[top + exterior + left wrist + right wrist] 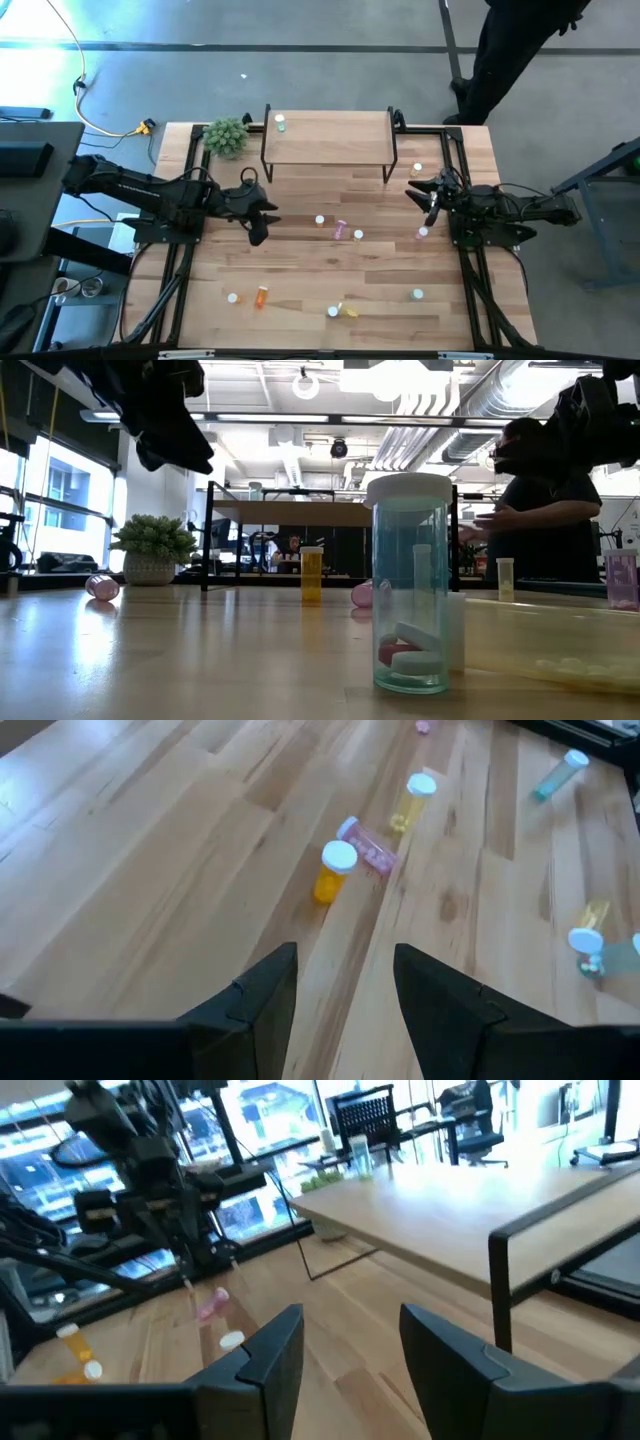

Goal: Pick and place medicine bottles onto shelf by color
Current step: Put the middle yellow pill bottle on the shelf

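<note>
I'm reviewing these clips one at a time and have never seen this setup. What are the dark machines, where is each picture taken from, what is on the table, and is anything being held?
These are two dark robot arms at a wooden table. One picture looks straight down, one looks level across the tabletop, and two come from cameras on the arms' wrists. The left pincer and right pincer both hang open over the table, holding nothing. Small medicine bottles with white caps lie scattered: an orange one, a pink one on its side, and a yellow one, among others. A green bottle stands on the small raised shelf at the far edge, beside a potted plant. A person stands beyond the table.
</note>
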Controlling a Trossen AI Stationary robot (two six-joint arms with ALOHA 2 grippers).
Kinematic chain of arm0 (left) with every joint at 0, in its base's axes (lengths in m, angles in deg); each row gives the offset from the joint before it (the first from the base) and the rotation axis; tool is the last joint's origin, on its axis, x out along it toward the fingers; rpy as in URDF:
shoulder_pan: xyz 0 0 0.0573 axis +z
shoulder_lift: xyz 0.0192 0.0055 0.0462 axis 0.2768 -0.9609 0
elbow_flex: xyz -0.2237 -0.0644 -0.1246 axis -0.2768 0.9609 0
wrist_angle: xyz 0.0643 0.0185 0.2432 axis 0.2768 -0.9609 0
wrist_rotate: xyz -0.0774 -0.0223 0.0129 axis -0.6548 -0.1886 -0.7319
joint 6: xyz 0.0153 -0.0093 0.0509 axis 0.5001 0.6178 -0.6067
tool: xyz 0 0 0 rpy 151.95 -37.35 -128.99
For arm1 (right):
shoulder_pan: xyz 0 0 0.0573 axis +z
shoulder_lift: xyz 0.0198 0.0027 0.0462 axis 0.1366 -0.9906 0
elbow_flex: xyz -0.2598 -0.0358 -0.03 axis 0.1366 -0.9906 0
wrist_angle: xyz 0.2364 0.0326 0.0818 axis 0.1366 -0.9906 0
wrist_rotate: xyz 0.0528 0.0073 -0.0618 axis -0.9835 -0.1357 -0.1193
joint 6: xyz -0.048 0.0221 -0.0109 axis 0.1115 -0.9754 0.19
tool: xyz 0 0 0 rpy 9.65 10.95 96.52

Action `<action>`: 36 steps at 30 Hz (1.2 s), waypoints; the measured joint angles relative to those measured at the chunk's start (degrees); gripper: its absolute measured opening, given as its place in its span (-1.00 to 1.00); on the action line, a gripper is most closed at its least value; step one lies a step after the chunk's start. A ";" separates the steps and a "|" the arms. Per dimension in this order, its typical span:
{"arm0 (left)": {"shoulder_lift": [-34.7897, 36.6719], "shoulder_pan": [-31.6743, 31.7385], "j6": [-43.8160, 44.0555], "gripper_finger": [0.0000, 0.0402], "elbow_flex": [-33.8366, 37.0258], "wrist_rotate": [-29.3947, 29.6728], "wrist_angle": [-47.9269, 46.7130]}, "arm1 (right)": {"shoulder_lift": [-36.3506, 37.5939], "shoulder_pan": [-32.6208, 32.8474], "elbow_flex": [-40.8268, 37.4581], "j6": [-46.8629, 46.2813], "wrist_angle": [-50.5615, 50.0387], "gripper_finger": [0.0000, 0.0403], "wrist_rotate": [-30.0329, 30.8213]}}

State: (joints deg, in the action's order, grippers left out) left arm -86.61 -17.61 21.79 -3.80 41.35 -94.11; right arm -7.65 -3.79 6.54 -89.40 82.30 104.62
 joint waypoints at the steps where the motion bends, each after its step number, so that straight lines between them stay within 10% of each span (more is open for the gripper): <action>1: 0.00 0.08 0.01 -0.22 0.06 -0.13 0.29 | 0.00 -0.01 0.00 0.04 0.74 -0.17 -0.17; 36: -0.02 4.20 -9.64 -0.06 0.08 -0.08 1.02 | -8.77 0.10 3.35 -6.66 12.40 0.05 -2.73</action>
State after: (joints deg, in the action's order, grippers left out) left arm -86.63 -13.41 12.16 -3.73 41.28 -93.08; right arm -16.42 -3.70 9.89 -96.06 94.69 101.89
